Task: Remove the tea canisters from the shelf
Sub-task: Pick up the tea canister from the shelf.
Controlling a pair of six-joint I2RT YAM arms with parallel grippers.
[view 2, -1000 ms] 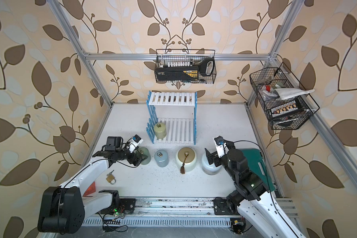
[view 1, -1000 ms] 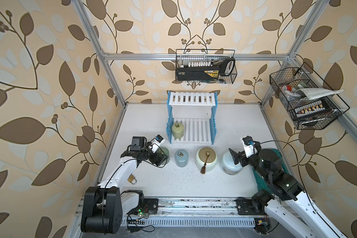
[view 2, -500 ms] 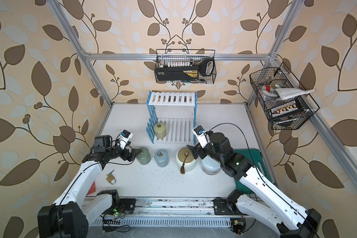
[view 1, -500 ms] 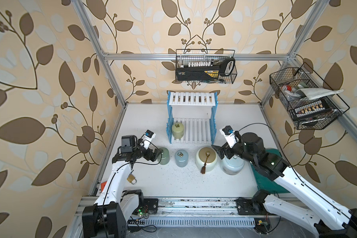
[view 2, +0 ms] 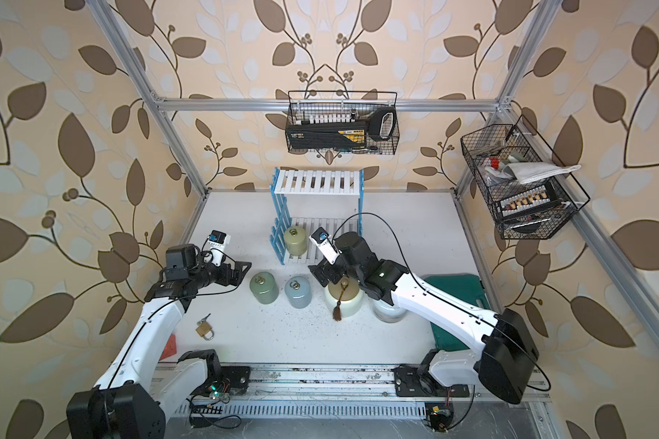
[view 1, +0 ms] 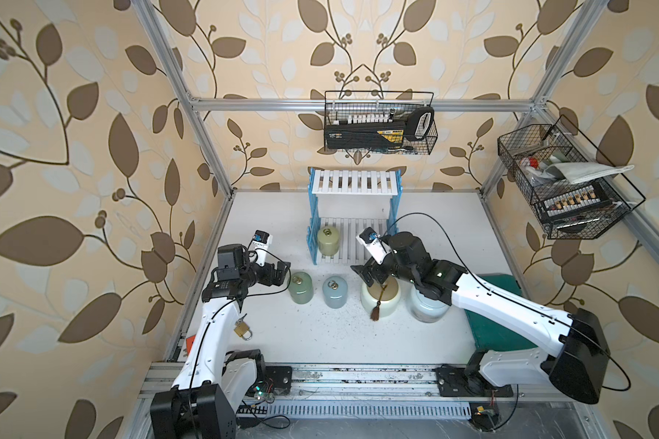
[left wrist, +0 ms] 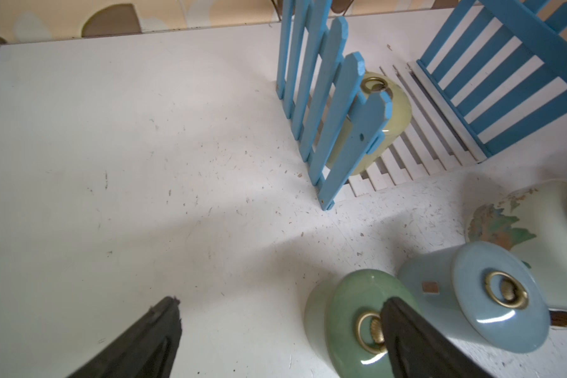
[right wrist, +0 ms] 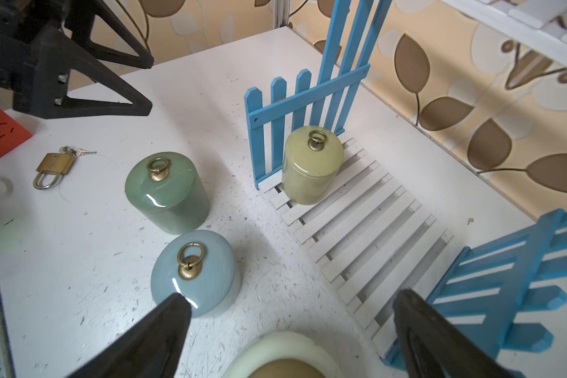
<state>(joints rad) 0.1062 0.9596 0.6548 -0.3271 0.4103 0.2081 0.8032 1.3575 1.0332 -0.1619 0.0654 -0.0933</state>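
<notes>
Right claw [view 1: 370, 279] advanced, open like left claw [view 2: 242, 273]; one canister [view 1: 328, 241] shelved, four out.

Yellow-green canister [view 2: 295, 240] upright on shelf [view 2: 316, 181], lower tier, near front corner.

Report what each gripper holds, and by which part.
Nothing is held: the left gripper and right gripper both stand open and empty. The yellow-green canister sits untouched on the shelf.
</notes>
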